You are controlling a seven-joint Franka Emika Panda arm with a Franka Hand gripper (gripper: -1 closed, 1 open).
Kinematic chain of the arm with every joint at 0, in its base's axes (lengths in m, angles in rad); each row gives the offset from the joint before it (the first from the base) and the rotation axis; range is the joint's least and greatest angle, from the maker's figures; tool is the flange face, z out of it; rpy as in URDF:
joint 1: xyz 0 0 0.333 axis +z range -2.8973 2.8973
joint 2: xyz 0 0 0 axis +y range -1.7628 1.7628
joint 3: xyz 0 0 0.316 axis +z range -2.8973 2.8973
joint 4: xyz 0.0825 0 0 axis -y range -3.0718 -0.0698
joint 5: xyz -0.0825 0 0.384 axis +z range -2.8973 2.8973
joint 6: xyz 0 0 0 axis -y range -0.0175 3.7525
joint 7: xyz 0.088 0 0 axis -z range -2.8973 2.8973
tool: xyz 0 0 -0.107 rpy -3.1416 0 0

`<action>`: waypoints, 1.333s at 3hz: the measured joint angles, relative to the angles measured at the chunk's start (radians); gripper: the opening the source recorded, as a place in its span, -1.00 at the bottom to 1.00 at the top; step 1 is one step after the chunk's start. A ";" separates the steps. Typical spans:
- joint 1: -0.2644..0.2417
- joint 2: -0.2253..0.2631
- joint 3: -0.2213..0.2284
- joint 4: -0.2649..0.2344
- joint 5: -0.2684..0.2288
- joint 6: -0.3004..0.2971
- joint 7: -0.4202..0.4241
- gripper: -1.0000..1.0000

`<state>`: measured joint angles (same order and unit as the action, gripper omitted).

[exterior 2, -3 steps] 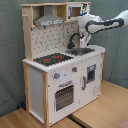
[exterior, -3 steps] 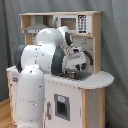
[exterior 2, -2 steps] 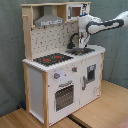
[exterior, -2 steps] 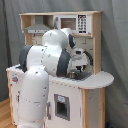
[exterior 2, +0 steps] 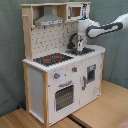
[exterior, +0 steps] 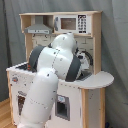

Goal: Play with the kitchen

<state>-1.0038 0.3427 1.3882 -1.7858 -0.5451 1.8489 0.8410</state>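
The kitchen [exterior 2: 60,85] is a tall white and light-wood toy unit. In the second exterior view it shows a black stovetop [exterior 2: 52,59] with red burners, an oven door [exterior 2: 64,95], a pegboard back [exterior 2: 49,40], a hood [exterior 2: 49,20] and a microwave [exterior 2: 76,11]. My gripper [exterior 2: 80,50] points down over the sink area at the counter's right end, beside the black faucet [exterior 2: 73,42]. In the first exterior view my white arm [exterior: 52,75] covers the kitchen [exterior: 92,30] counter and hides the gripper's tips.
The kitchen stands on a wooden floor [exterior 2: 107,107] before a grey curtain [exterior 2: 10,60]. In the first exterior view's right, a rounded counter end [exterior: 102,79] sticks out. The arm reaches in from the second exterior view's right edge.
In the first exterior view the arm's upper links have swung across the kitchen front. In the second exterior view the gripper stays over the sink area, slightly lower.
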 joint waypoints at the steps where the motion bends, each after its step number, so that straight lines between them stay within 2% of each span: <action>1: 0.033 0.073 0.000 0.008 -0.057 0.016 0.000 1.00; 2: 0.036 0.076 0.000 0.011 -0.059 0.016 0.000 -1.00; 3: 0.056 0.072 0.030 0.098 -0.072 -0.010 -0.019 -1.00; 4: 0.022 0.058 0.092 0.154 -0.072 -0.052 -0.019 -1.00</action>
<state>-0.9814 0.4004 1.4798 -1.6317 -0.6171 1.7969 0.8224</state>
